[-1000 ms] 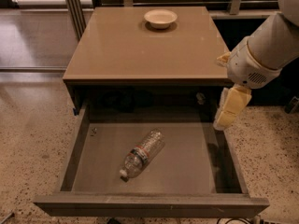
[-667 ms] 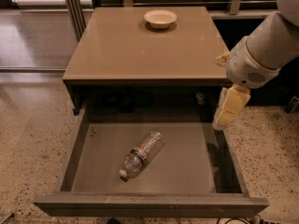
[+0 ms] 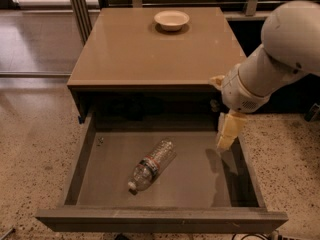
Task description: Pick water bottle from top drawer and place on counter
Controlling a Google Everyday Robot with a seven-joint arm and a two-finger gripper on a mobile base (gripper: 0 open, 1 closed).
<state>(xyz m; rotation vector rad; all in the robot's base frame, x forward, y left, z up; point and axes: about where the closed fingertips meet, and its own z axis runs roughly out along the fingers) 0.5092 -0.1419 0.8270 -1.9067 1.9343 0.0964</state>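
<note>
Pincer (image 3: 226, 134) eased down-left over top drawer (image 3: 160, 218) right side; fully open, holding nothing. Water bottle (image 3: 152, 165) unmoved, lying well left; reach under way.

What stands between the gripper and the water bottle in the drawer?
Nothing visible. The gripper hangs near the top drawer's right wall; the water bottle lies on its side mid-drawer, with only bare drawer floor between them.
</note>
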